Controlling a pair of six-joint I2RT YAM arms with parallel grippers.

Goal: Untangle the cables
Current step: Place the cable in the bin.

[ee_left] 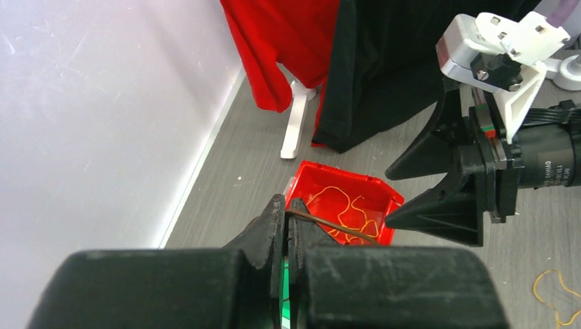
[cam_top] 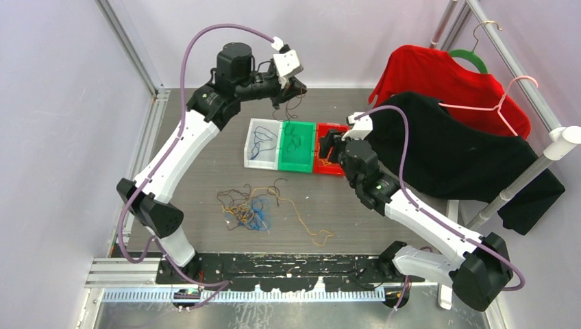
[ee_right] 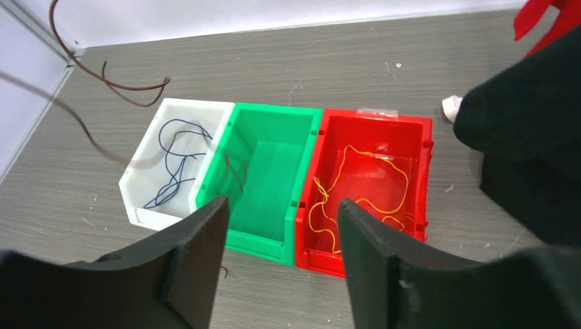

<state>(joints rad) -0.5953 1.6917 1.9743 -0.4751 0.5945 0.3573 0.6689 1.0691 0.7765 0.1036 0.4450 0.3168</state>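
Observation:
My left gripper (cam_top: 293, 88) is shut on a thin dark brown cable (ee_left: 342, 229) and holds it high above the white bin (cam_top: 260, 159) and the green bin (cam_top: 296, 161). The cable hangs at the top left of the right wrist view (ee_right: 109, 83). My right gripper (cam_top: 327, 147) is open and empty over the red bin (cam_top: 336, 168). The white bin holds a blue cable (ee_right: 171, 157), the green bin nothing, the red bin yellow ones (ee_right: 356, 199). A tangle of blue, orange and dark cables (cam_top: 248, 205) lies on the table in front of the bins.
A red shirt (cam_top: 438, 75) and a black shirt (cam_top: 466, 154) hang on a rack at the right, close behind the right arm. A loose orange cable (cam_top: 310, 229) trails right of the tangle. Walls close the left and back.

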